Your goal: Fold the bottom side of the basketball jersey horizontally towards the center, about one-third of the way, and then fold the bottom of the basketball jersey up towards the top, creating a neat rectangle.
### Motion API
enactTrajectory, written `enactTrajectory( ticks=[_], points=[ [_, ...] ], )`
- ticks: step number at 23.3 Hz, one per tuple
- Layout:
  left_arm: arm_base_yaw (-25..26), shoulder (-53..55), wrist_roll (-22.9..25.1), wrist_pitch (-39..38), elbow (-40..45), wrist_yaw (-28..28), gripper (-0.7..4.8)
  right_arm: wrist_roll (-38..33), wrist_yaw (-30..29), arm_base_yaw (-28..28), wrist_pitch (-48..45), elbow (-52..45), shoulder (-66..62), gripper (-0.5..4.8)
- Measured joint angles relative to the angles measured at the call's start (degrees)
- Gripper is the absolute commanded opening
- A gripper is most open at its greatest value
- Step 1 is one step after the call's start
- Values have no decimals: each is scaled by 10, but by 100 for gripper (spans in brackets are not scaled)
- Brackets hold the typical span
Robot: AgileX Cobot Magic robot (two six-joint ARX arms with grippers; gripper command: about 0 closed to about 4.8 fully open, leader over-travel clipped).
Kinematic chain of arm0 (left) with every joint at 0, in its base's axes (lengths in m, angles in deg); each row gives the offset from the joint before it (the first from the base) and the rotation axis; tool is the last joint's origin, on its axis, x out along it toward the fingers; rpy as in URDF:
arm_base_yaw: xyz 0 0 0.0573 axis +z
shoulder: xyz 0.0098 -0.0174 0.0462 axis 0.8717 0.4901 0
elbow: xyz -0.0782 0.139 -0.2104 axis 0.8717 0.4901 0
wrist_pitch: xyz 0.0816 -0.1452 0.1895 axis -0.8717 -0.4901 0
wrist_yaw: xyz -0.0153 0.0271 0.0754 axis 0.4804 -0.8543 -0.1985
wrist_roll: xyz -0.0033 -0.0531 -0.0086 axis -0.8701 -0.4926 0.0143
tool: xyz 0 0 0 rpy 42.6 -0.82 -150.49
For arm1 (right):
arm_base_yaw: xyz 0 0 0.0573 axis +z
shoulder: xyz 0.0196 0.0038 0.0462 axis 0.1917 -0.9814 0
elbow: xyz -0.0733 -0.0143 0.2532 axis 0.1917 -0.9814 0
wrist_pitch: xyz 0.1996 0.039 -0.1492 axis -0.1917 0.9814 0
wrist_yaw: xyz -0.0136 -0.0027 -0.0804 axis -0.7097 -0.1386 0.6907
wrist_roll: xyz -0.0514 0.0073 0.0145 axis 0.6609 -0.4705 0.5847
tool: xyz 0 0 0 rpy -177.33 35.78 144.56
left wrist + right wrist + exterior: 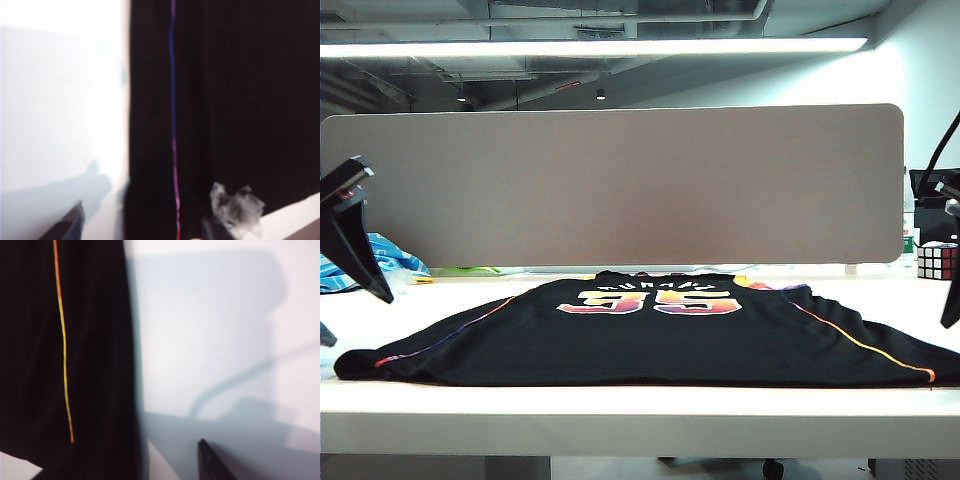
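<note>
The black basketball jersey [650,340] lies flat on the white table [640,410], its number 35 facing up and its hem toward the front edge. My left gripper [360,232] hangs above the table's left end. In the left wrist view its fingers stand wide apart, and the left gripper [145,229] is open over the jersey's edge [150,125] with the purple-pink piping, holding nothing. My right gripper [951,270] hovers at the right end. One fingertip [205,460] shows over bare table beside the jersey's orange-piped edge [95,365]; the other is lost against the black cloth.
A grey partition [620,180] closes the back of the table. A light blue cloth [380,260] lies at the back left. A Rubik's cube [937,260] stands at the back right beside dark equipment [928,205]. A crumpled clear scrap [237,207] clings near one left finger.
</note>
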Motion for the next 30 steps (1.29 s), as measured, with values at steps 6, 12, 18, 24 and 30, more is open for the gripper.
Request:
enactTrajectory(
  ticks=[6,12,18,24,30],
  points=[
    [-39,0,4,-3,0,-16,282,11,-12,1,28,-6,0,289],
    [-43,0,11,-24,0,-22,282,12,-47,3,29,-17,0,288],
    [-43,0,39,-61,0,-51,282,12,-50,3,27,-19,0,288],
    [-43,5,40,-59,-1,-47,282,12,-52,3,26,-19,0,288],
    [-43,55,50,-28,-13,6,282,12,-53,3,25,-19,0,288]
  ],
)
